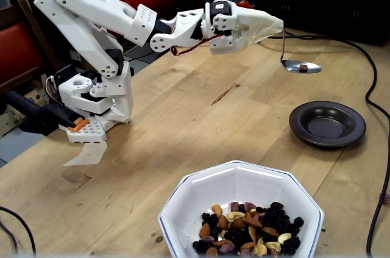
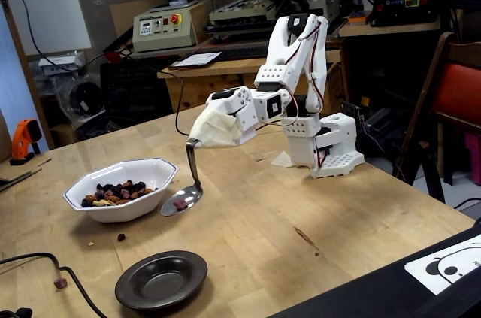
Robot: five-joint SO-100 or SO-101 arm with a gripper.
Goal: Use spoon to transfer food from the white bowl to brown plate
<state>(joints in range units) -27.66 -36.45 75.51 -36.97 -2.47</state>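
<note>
Sitting nearest in a fixed view, white bowl [image 1: 241, 209] with food [image 1: 247, 229] heaped at its near side. Beyond the bowl and to its right, brown plate [image 1: 327, 124] empty on the wooden worktop [image 1: 183, 130]. Farther than the bowl, spoon [image 1: 300, 66] hanging in the air, one reddish piece [image 1: 303, 68] in it. Pincer [image 1: 271, 26] wrapped in pale cloth [image 2: 218, 128], handle clamped inside, fingers hidden.

I saw a shiny silver spoon [image 1: 301, 66] carrying one purplish-red cube [image 1: 303, 68], a glossy dark brown plate [image 1: 327, 124], a white bowl [image 1: 241, 188] with a thin dark rim line, tan, brown and black food [image 1: 250, 236], and a pale wood surface [image 1: 201, 130].
</note>
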